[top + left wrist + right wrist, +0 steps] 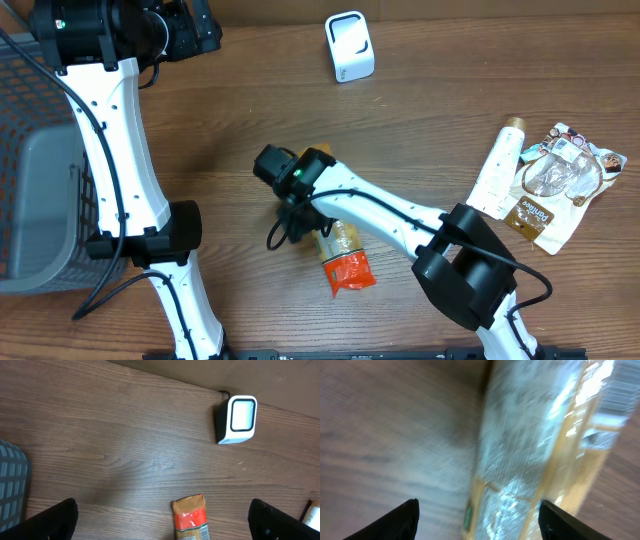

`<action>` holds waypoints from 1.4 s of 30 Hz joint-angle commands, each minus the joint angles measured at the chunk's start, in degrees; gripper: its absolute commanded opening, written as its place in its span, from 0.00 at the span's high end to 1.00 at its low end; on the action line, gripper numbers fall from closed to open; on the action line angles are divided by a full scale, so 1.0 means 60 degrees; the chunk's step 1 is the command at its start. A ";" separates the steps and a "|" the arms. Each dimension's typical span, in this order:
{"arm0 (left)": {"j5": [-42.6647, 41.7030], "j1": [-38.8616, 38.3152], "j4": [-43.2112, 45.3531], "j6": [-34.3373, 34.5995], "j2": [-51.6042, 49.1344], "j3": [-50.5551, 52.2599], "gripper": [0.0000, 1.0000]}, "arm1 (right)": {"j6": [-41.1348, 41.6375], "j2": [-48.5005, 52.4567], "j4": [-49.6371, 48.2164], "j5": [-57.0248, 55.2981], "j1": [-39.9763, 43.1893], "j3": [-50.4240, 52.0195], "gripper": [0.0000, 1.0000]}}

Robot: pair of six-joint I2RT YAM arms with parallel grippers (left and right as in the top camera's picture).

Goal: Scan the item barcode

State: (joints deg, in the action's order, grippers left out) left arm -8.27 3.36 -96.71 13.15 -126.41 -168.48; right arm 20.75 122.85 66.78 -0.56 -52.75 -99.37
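The item is a long clear packet with an orange-red end [345,262], lying flat on the wooden table. My right gripper [316,208] hovers over its middle. In the blurred right wrist view, this gripper [480,522] is open and its dark fingers [405,520] stand one over and one beside the packet [530,460] without touching it; a barcode [620,390] shows at the upper right. The white scanner [350,46] stands at the back. My left gripper [190,30] is raised at the back left and open wide [162,517], looking down at the packet end [190,517] and the scanner [239,419].
A grey mesh basket [30,200] fills the left edge; its corner [10,480] also shows in the left wrist view. At the right lie a white tube [497,168], a clear pouch [565,175] and a brown packet [540,222].
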 commanded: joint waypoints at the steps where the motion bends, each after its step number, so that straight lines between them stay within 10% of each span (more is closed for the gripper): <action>1: 0.0062 -0.0062 -0.0015 -0.0015 0.0157 -0.0062 0.00 | -0.0222 -0.0335 0.0146 0.0550 0.0357 -0.0470 0.23; 16: 0.0058 -0.0066 -0.0015 -0.0015 0.0157 -0.0062 0.00 | -0.3807 -0.0882 0.0474 0.4874 0.3559 0.0331 0.08; 29: 0.0058 -0.0066 -0.0015 -0.0015 0.0157 -0.0062 0.00 | -0.3082 -0.0809 -0.2929 0.5373 0.3526 0.3603 0.12; 35: 0.0062 -0.0066 -0.0015 -0.0015 0.0157 -0.0062 0.00 | -0.2597 -0.0809 -0.4207 0.6127 0.3483 0.4200 0.36; 42: 0.0062 -0.0062 -0.0015 -0.0015 0.0157 -0.0062 0.00 | -0.2459 -0.0809 -0.4331 0.6113 0.3512 0.4193 0.93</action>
State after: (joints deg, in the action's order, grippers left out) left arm -8.27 3.36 -96.71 13.15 -126.41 -168.48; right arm 5.80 117.80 40.99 35.88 -31.46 -74.94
